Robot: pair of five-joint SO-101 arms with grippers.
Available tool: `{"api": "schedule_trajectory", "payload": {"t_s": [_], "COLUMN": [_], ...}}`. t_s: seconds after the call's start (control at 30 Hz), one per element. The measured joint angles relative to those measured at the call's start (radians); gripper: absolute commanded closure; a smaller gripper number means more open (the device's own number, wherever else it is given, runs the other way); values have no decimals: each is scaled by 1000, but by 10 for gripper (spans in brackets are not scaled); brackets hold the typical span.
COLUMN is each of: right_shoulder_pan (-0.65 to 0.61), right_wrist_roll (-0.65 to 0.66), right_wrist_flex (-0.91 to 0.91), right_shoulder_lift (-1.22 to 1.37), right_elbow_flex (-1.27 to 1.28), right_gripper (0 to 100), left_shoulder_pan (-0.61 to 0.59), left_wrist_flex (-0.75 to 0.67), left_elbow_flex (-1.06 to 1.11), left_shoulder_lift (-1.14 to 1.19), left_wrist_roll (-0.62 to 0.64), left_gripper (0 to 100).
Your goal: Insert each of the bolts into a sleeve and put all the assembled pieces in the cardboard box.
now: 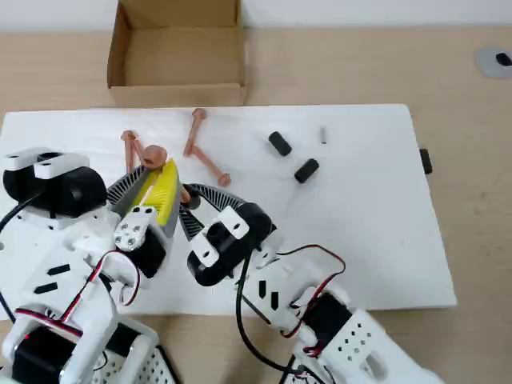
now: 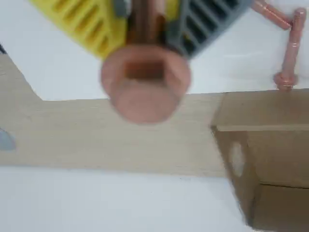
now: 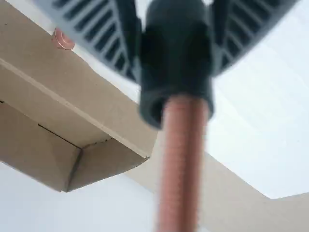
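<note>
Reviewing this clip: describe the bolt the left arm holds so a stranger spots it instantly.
Next to the cardboard box lies a white mat; at its near-left side is the left gripper with one yellow finger. The bolt sits clamped there, round head pointing toward the box, whereas the other bolts lie loose on the mat.

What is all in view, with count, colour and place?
Box: one, brown, behind the sheet.
Sheet: one, white, on the table.
Loose bolts: four, copper, on the sheet near the box.
Held bolt: one, copper, in the left gripper, shaft in the held sleeve.
Loose sleeves: two, black, on the sheet.
Held sleeve: one, black, in the right gripper.
Pin: one, grey, by the loose sleeves.
Left gripper: one, yellow and grey, over the sheet.
Right gripper: one, grey, beside it.
</note>
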Motion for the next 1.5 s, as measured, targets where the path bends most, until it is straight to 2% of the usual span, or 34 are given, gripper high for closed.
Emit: {"api": "schedule_trajectory", "payload": {"t_s": [0.13, 0.53, 0.8, 1.5], "right_shoulder_pan": [0, 0, -2, 0], "right_wrist_roll": [0, 0, 0, 0], "right_wrist_flex": [0, 0, 0, 2], "right_shoulder_lift": [0, 0, 0, 2], "right_elbow_flex": [0, 0, 0, 3], "right_gripper": [987, 987, 987, 987], "left_shoulder_pan": [-57, -60, 12, 18], "left_wrist_flex": [0, -20, -20, -40], "left_elbow_flex": [0, 6, 6, 92], "left_shoulder_lift": [0, 0, 0, -9], "left_wrist_roll": [0, 41, 41, -26], "left_gripper": [991, 991, 991, 991]}}
